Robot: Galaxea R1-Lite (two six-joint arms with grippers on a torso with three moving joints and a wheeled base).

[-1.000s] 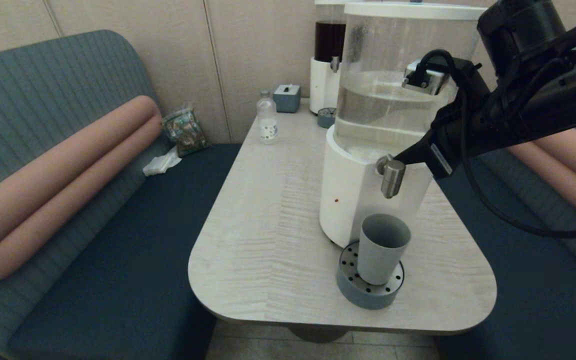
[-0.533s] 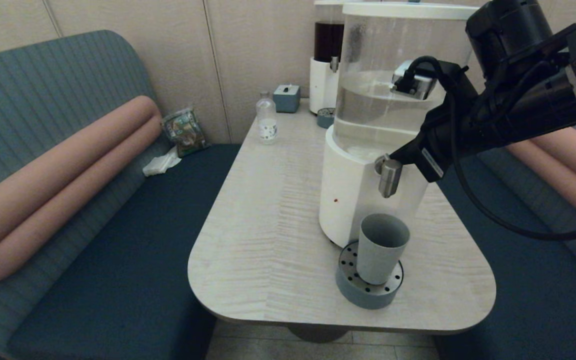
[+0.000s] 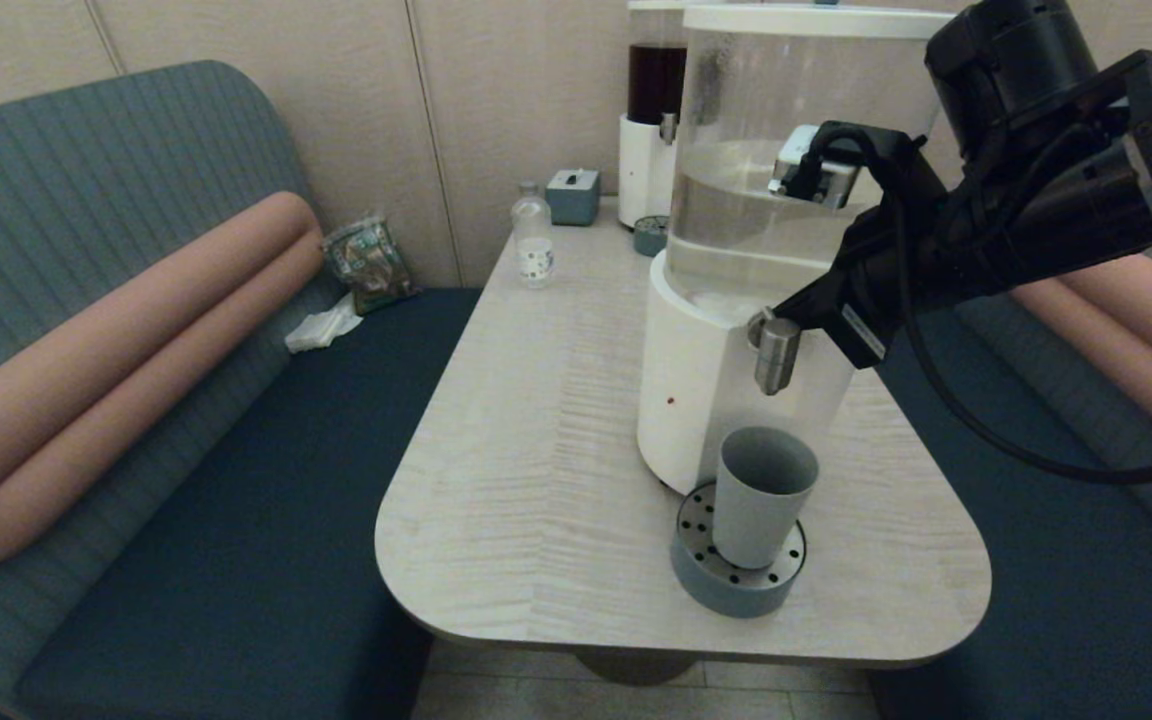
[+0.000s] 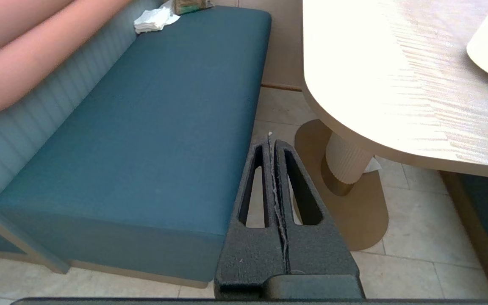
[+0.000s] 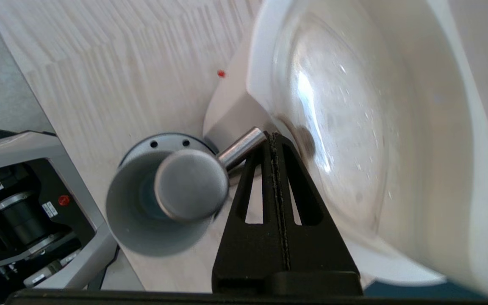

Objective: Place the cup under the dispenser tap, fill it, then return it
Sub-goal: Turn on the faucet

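The cup stands upright on the round tray, right under the dispenser tap, so the drink can fall straight into it. The tray sits on the surface, close against the white base of the big dispenser. No stream of drink shows under the tap.

The right gripper is pinched tight and holds nothing. Its tip is up beside the tap, touching the metal stem behind it, most likely to push it open. The right arm reaches in slanting downward from the side, above the cup.

The left gripper is pinched tight too. It hangs far from the tap, below the surface, over the floor by the bench.
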